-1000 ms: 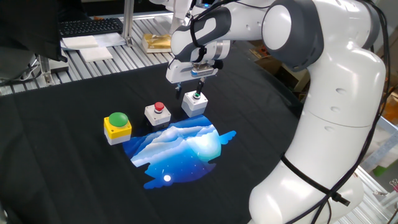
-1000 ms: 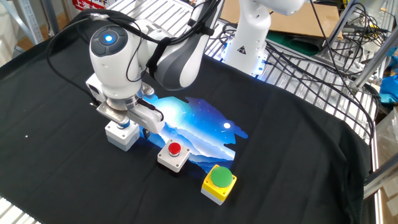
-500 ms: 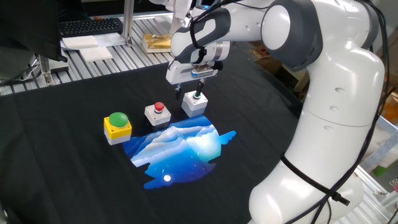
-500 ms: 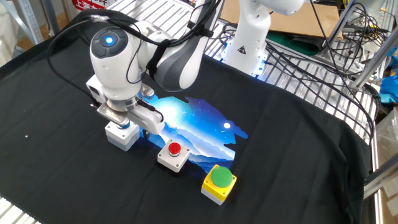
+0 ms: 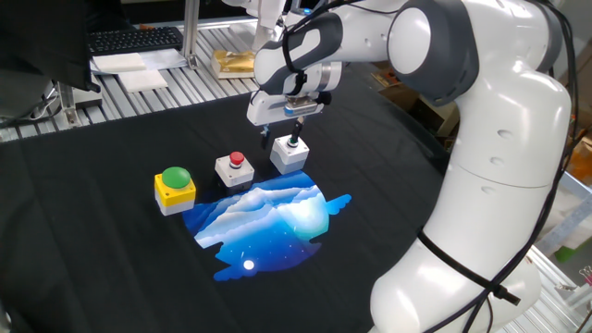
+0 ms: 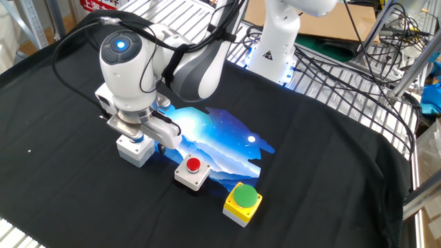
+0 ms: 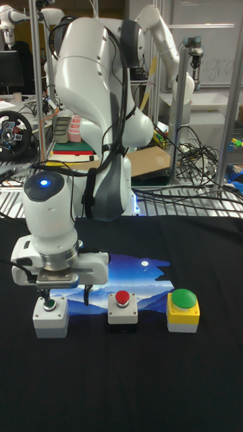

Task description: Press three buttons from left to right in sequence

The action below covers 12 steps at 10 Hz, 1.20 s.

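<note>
One fixed view
- Row of buttons: the big green dome button on its yellow box [image 5: 175, 187], the small red button on a white box [image 5: 235, 166] and the small green button on a white box [image 5: 290, 152] stand in a line on the black cloth of the table [image 5: 111, 231], along the edge of a blue printed mat [image 5: 268, 222].
- Hand: the hand [image 5: 294, 127] hangs directly over the small green button, a dark fingertip reaching down to its cap or just short of it; I cannot tell which.
- Finger state: open; the tips are well apart.

The other fixed view
- Order: seen from the opposite side, so the yellow box [image 6: 242, 202] is nearest, the red-button box [image 6: 192, 171] in the middle, and the far white box [image 6: 136, 149] sits under the wrist.
- Hand: the hand [image 6: 140, 140] covers that box's cap, so the button itself is hidden.

Tall fixed view
- Hand: the hand [image 7: 48, 295] stands above the small green button [image 7: 48, 305], the fingertip close over the cap.
- Others: the red button [image 7: 122, 298] and the green dome [image 7: 183, 300] stand free, well apart from the arm.

Progress
- Judgement: the arm is at the last button of the row, so this looks like the final press, under way or about to land; whether the first two were pressed cannot be read from these views.
</note>
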### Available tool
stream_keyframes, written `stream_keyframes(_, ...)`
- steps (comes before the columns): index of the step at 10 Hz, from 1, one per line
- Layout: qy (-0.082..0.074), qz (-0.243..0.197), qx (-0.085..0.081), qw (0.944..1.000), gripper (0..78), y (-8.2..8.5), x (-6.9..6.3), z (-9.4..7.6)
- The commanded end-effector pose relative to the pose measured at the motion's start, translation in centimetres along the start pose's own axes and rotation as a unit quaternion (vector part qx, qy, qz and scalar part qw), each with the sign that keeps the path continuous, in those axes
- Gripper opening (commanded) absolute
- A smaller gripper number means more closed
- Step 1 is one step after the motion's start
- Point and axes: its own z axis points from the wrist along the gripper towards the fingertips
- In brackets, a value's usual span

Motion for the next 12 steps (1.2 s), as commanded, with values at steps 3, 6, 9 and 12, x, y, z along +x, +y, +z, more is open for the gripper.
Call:
stream_keyframes(3, 0.003, -0.002, 0.0, 1.0, 77.5, 0.0, 0.1, 0.5)
stream_keyframes(6, 0.004, -0.003, 0.0, 1.0, 77.5, 0.1, 0.2, 1.1)
stream_keyframes(9, 0.003, -0.002, 0.002, 1.0, 77.5, 0.0, 0.0, 0.3)
stream_keyframes(12, 0.007, -0.004, 0.003, 1.0, 77.5, -0.2, -0.3, -2.5)
